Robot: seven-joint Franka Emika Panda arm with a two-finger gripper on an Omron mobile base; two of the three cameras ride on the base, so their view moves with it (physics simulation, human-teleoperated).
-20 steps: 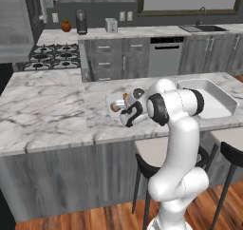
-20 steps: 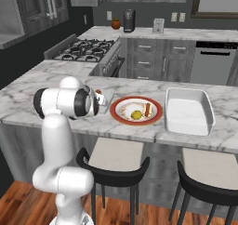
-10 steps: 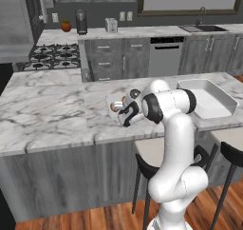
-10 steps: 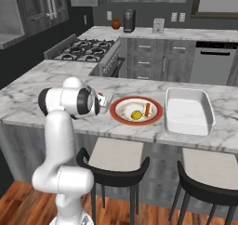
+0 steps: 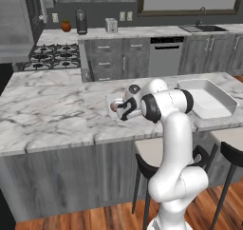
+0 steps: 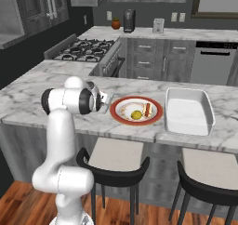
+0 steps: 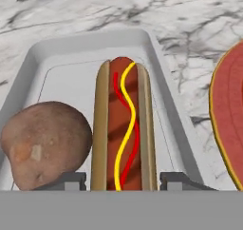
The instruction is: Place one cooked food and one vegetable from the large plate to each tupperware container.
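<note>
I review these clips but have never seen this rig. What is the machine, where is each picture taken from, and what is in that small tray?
It is a rendered kitchen. A white robot arm on a driving base works at a marble island. Two cameras look over it from behind, left and right; the third rides on the hand. Its gripper hangs low over the small grey tray, fingertips either side of a hot dog lying beside a potato. Whether it grips is unclear. Beside it are the red-rimmed plate with some food and the deeper white container.
</note>
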